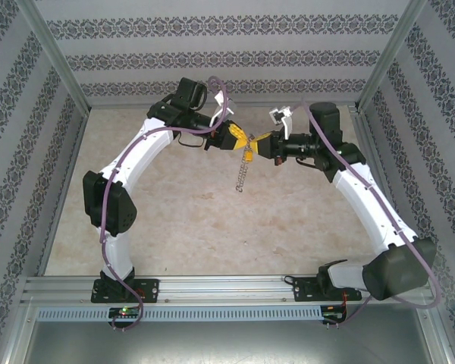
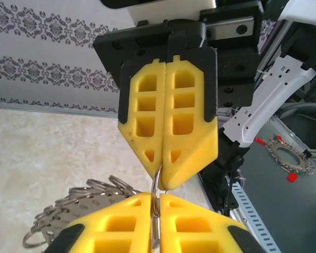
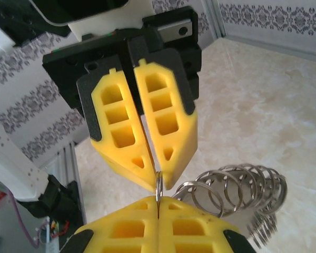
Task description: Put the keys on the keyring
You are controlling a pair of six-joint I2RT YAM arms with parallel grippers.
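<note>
My two grippers meet tip to tip above the back middle of the table, the right pinching one thin silvery keyring [image 2: 155,185] edge-on as the left lets go of it. The left gripper [image 2: 159,197] is opening around its lower arc with a small gap. The right gripper [image 2: 165,180] is shut on its upper arc. In the right wrist view the keyring [image 3: 158,183] shows between my right gripper [image 3: 158,201] and the left gripper [image 3: 158,179]. A bunch of small silvery keys [image 2: 63,213] and split rings [image 3: 242,187] hangs from it. From above, the left gripper [image 1: 239,138] faces the right gripper [image 1: 259,142]. A small yellow-orange key [image 1: 248,157] hangs beneath, above the dangling bunch [image 1: 242,176].
Patterned walls [image 1: 227,57] and metal frame posts [image 1: 54,53] close in the beige table [image 1: 212,227]. An aluminium rail [image 1: 227,287] carrying both arm bases runs along the near edge. A second ring of metal bits [image 2: 287,155] lies on the grey surface beyond that rail.
</note>
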